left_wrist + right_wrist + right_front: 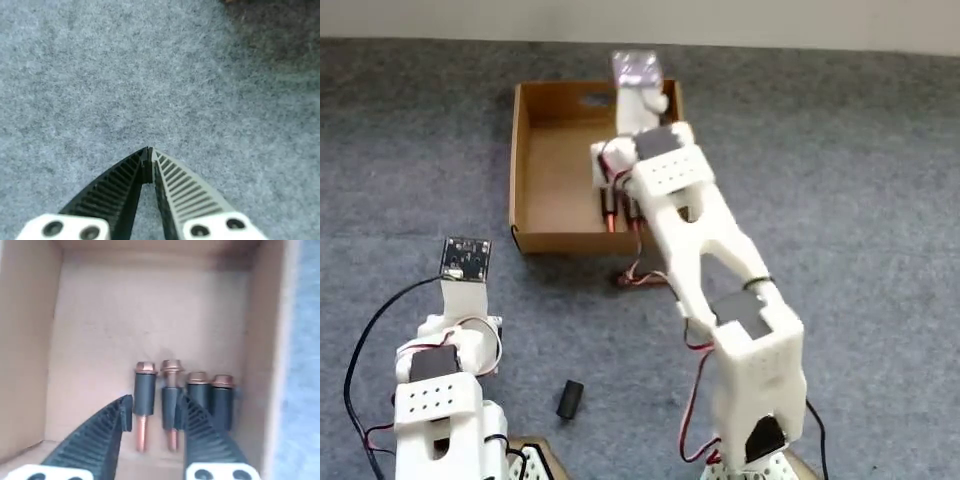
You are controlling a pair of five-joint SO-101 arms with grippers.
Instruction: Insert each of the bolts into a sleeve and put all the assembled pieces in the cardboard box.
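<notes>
Bolts in sleeves (pixel 145 392), four, lie in cardboard box (pixel 516 170) at 12 o'clock. Right gripper (pixel 155 404) spread over them, drop-off looks done. Left gripper (pixel 149 153) pressed together, 7 o'clock. Next: lift clear, handle lone sleeve (pixel 570 398) at 6 o'clock.

- Soft, even light is falling from above on the bench (pixel 860 160) in the high view, and nothing is glaring there.
- The right arm (pixel 700 230) is throwing only a faint, wide shadow onto the bench under it.
- The inner walls of the cardboard box (pixel 517 160) are looking a little darker than its floor.
- In the left wrist view, a dark shadow (pixel 275 30) is lying on the bench well ahead of the left end effector (pixel 150 155).
- In the right wrist view, the box floor is shining brightly, and the sleeved bolts (pixel 221 400) are casting almost no shadow.
</notes>
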